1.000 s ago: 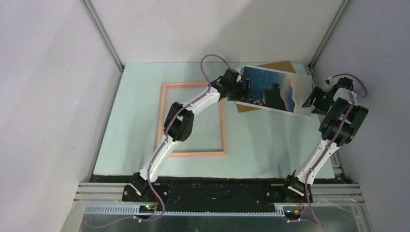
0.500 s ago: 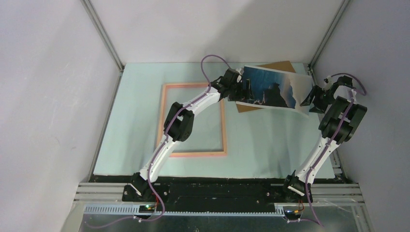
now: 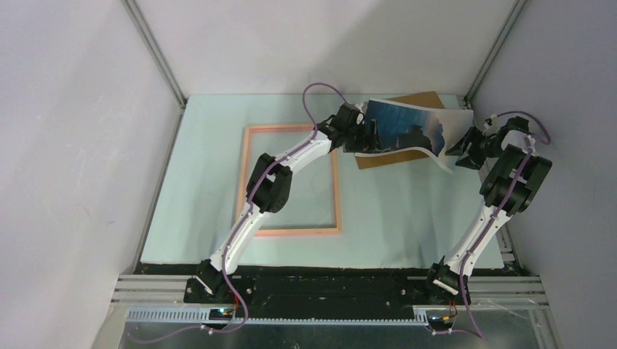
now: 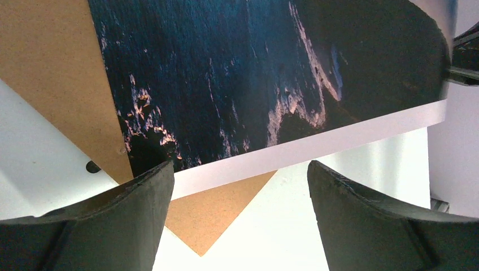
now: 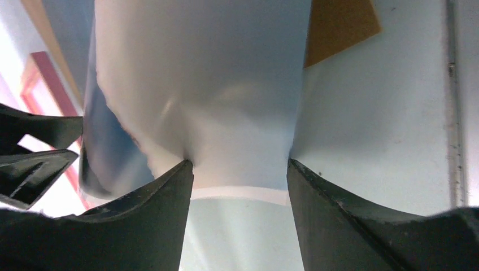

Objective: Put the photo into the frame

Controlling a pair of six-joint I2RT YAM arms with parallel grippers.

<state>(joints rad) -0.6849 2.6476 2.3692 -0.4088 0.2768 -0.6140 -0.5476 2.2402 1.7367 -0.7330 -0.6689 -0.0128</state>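
Observation:
The photo (image 3: pixel 401 128), a blue seascape print, lies at the back right and is buckled into an arch, its right end curled up. My right gripper (image 3: pixel 458 150) stands open against that end. In the right wrist view both fingertips (image 5: pixel 185 169) touch the photo's pale printed face, and bare table shows between them. My left gripper (image 3: pixel 368 137) is open at the photo's left end. In the left wrist view the photo (image 4: pixel 254 84) and its white border lie just beyond the open left gripper (image 4: pixel 240 166). The pink frame (image 3: pixel 289 232) lies flat at centre left, under the left arm.
A plain brown backing board (image 3: pixel 420 99) lies under the photo; one corner (image 4: pixel 209 220) pokes out between my left fingers. Metal posts and grey walls close in the back corners. The table's right edge rail (image 5: pixel 452 84) runs close beside my right gripper.
My right gripper has slid left against the photo's right end. The photo, flat a second ago, now bows upward. The left arm has held still.

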